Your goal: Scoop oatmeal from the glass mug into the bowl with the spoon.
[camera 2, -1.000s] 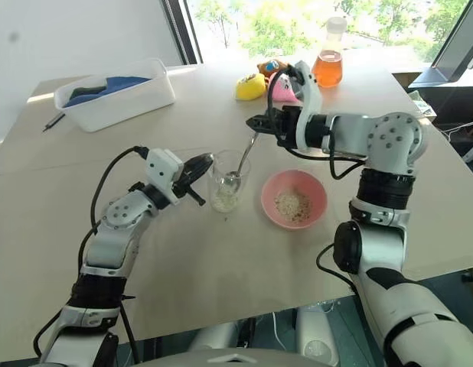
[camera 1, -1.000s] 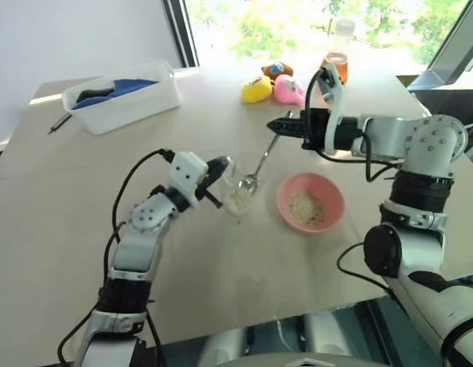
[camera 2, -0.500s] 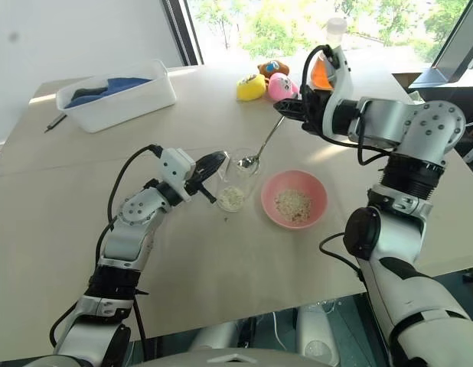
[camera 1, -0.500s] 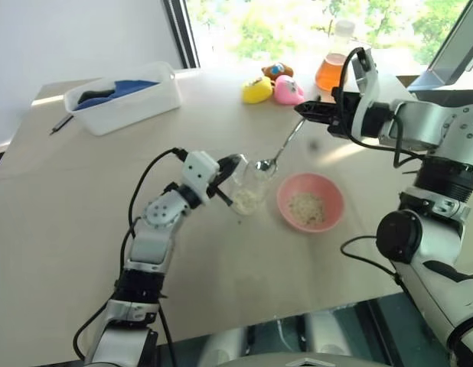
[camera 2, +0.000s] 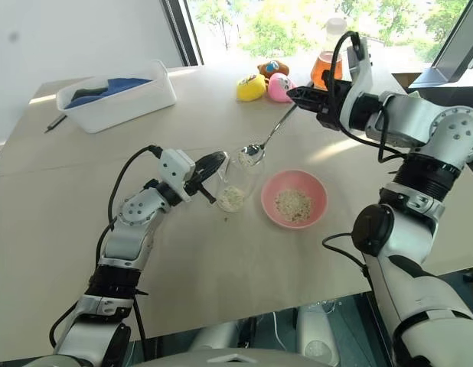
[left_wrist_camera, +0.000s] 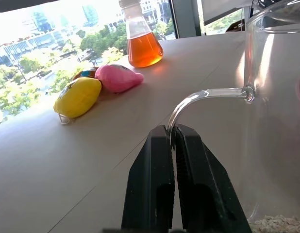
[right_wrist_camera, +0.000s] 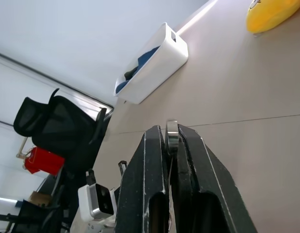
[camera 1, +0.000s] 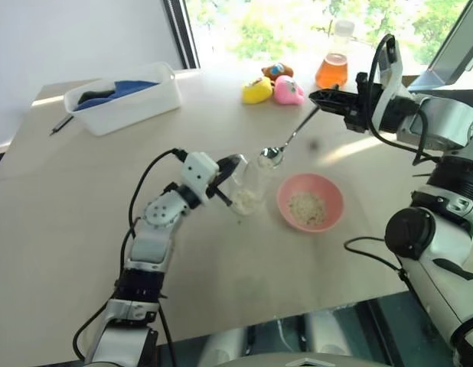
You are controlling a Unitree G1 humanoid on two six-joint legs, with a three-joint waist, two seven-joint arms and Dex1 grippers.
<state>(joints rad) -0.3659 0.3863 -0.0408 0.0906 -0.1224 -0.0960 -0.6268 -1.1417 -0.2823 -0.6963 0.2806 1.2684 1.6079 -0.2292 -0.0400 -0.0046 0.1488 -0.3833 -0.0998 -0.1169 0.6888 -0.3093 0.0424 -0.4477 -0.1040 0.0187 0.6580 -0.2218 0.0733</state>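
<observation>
White tub (camera 1: 122, 98) with blue contents is set at the far left of the surface (camera 1: 60, 222), well apart from the work; it is judged irrelevant to the transfer.

Left pincer (camera 2: 208, 164) is seen shut on the handle of the glass mug (camera 2: 235, 182); in the left wrist view the two black fingers (left_wrist_camera: 152, 189) are pressed together on the clear curved handle. The mug is tilted, its mouth leaning toward the right. This is judged to be a brace so the mug is steadied and its opening is offered to the spoon. A low layer of oatmeal (camera 2: 230, 199) is left at the bottom of the mug.

The spoon (camera 1: 286, 144) is held slanted, its small round end just above the mug's rim, between mug and bowl, with a pale load that appears to be flakes. The scoop is judged done and the carry to be the step in hand.

The bowl (camera 1: 311, 202) is set just beside the mug on its right, with a small heap of flakes already inside. The short gap is judged to limit spillage during the carry.

Right pincer (camera 1: 322, 97) is closed on the far end of the spoon handle, raised above the surface; the long hold is judged to keep the fingers clear of the glass.

Behind it, the toys (camera 1: 272, 86) and the flask of orange liquid (camera 1: 333, 69) are left untouched.
</observation>
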